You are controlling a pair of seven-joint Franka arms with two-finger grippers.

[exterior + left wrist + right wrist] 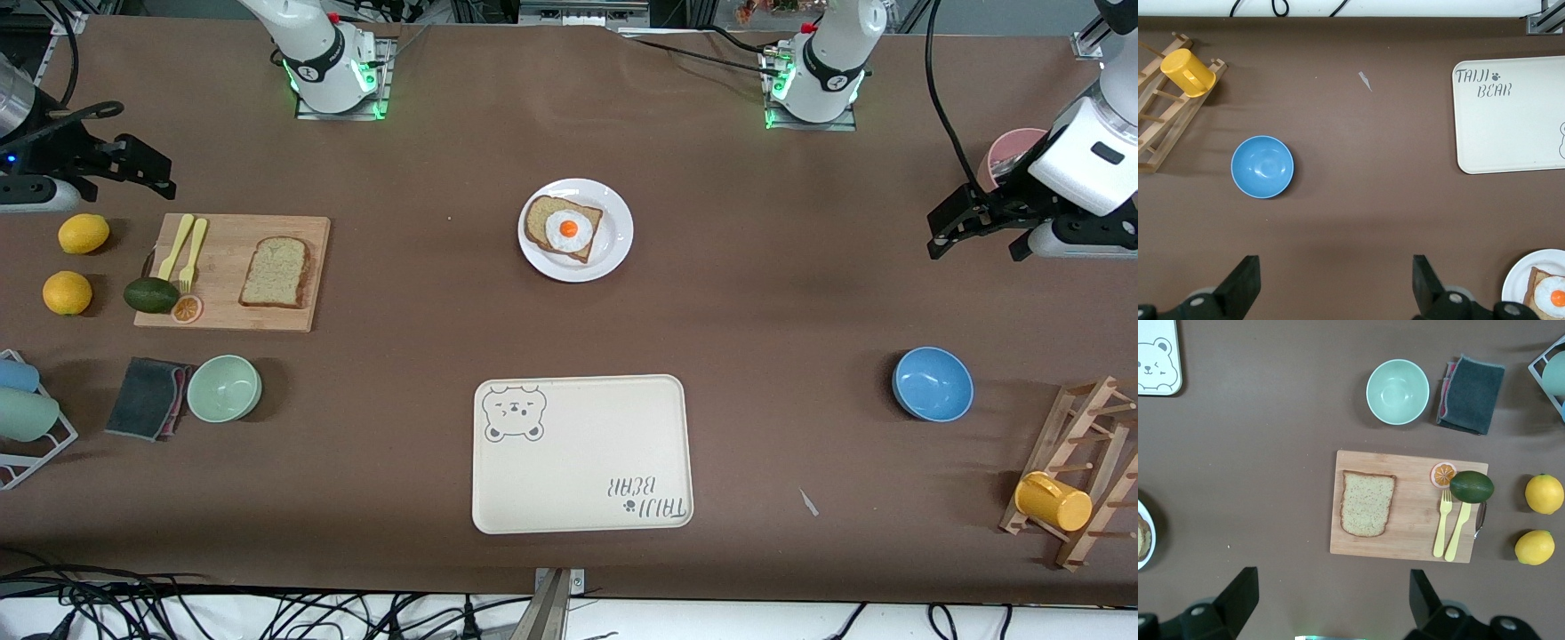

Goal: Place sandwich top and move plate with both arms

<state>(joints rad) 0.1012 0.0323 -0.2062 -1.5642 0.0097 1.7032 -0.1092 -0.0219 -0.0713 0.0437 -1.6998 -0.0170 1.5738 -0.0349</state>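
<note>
The sandwich top [276,272] lies flat on the cutting board [233,272], below the right claw [1331,603], which hangs wide and empty; it should drop straight down and pinch across the crusts. The plate [576,230] with egg toast [563,228] waits mid-table. The left claw [1336,287], wide too, waits over bare table.

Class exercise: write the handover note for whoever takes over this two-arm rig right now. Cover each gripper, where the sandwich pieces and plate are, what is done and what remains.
Left gripper: open, empty, waiting at the left arm's end of the table.
Right gripper: open, empty, waiting at the right arm's end, by the cutting board.
Sandwich top: flat on the cutting board, untouched.
Plate: mid-table, holding the egg slice.
Tray: nearer the front camera than the plate.
Done: nothing.
Left: place the top on the egg slice, then move the plate with both arms.
</note>
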